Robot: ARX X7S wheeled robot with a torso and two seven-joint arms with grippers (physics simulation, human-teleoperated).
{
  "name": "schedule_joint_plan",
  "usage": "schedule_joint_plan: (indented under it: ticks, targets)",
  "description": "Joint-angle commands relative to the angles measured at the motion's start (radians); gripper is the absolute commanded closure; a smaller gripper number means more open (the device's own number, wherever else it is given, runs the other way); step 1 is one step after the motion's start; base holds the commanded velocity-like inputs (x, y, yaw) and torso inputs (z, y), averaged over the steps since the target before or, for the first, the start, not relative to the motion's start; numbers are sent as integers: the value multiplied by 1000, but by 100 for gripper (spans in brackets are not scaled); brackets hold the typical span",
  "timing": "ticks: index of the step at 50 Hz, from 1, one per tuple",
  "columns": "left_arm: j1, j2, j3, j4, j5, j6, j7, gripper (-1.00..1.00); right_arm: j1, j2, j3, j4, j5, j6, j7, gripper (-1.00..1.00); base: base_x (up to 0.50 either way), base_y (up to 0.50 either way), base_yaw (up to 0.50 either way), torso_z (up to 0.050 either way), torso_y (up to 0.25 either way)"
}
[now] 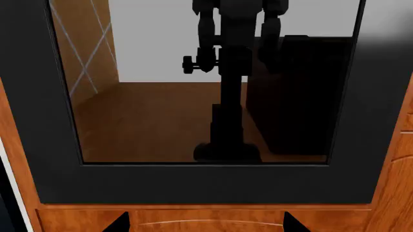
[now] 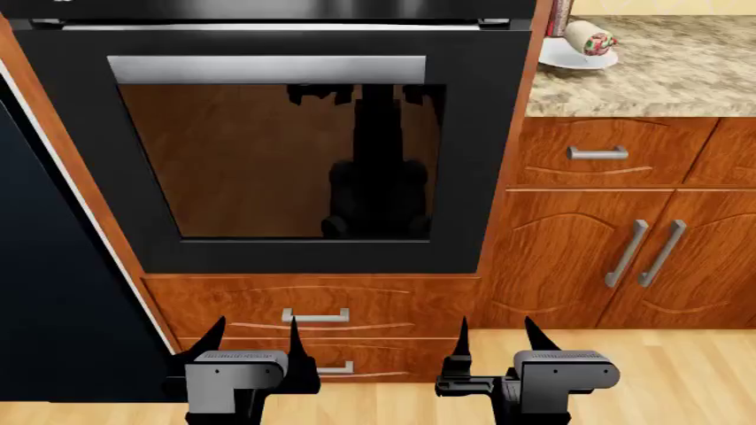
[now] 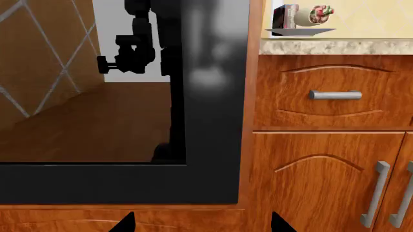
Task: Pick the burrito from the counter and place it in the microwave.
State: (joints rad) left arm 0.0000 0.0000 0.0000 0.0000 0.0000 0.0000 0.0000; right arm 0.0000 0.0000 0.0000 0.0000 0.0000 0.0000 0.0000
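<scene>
Up at the far right of the head view, the burrito [image 2: 589, 38] lies on a white plate [image 2: 578, 58] on the speckled worktop [image 2: 661, 71], its cut end with red and green filling turned to the right; the right wrist view shows the same roll [image 3: 310, 15] on its plate [image 3: 301, 32] just past the worktop's edge [image 3: 335, 47]. Both arms hang low and well apart from it, in front of the black oven door [image 2: 278, 159]; the left tool [image 2: 251, 339] has its two dark fingers spread with nothing between them, and the right tool [image 2: 497, 336] is likewise spread and empty (in each wrist view only the fingertips show, as two dark points at the frame's edge). Behind the left tool is a wooden drawer [image 2: 313, 305] with a metal bar handle [image 2: 315, 315], set under the oven; the oven's glass [image 2: 283, 164] mirrors the robot's own dark shape. Right of the oven, under the worktop, stands a reddish wood drawer [image 2: 603, 150] with a short bar handle [image 2: 597, 152], and below it two cabinet doors [image 2: 567, 257] with upright bar handles [image 2: 628, 254]; a light wood floor [image 2: 685, 372] runs along the base; a dark panel [image 2: 48, 292] fills the left side.
</scene>
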Motion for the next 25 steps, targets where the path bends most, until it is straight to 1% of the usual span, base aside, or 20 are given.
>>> schedule_joint_plan:
  ticks: [1, 14, 25]
  targets:
    - [0, -16, 19, 2, -15, 6, -19, -100, 0, 16, -20, 3, 14, -5, 21, -100, 0, 0, 0, 0, 0]
    - [-2, -52, 61, -1, -49, 29, -54, -100, 0, 50, -60, -1, 44, -14, 69, -100, 0, 0, 0, 1, 0]
    - [-3, -70, 83, 2, -62, 30, -72, -100, 2, 67, -81, 5, 60, -22, 89, -100, 0, 0, 0, 50, 13]
